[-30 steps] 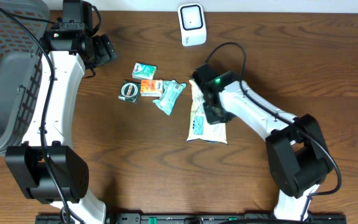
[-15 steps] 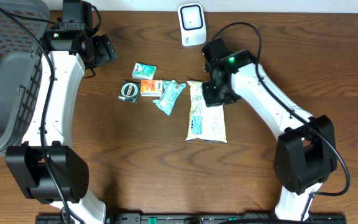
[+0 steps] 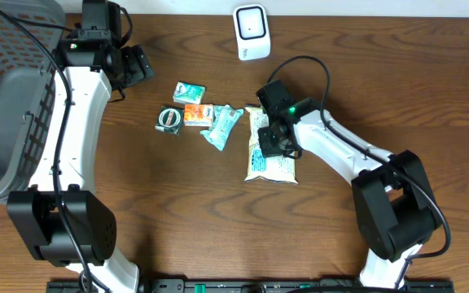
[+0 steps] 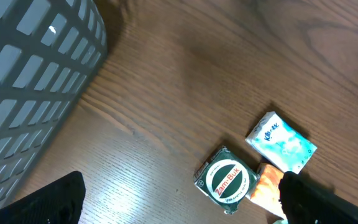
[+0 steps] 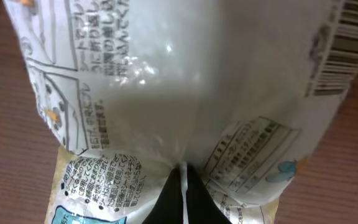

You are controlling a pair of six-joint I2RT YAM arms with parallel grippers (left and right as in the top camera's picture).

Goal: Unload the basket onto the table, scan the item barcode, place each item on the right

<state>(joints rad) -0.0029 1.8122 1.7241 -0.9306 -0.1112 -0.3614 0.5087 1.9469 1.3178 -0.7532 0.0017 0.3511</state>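
Though indistinct overhead, pouch [image 5: 166, 81] barcode [image 5: 345, 48] wrist-side.

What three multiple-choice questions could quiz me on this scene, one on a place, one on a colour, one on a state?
1. Where is the scanner?
A: at the table's far edge, beyond the pouch
B: at its near edge
C: under the pouch
2. What colour is the basket?
A: red
B: grey
C: yellow
3. How is the right gripper?
A: open above the pouch
B: open, off to one side
C: shut on the pouch
Answers: 1 A, the overhead view shows it past the pouch's top end; 2 B, its lattice wall is grey; 3 C, the wrist view shows the jaws closed on the pouch's film.
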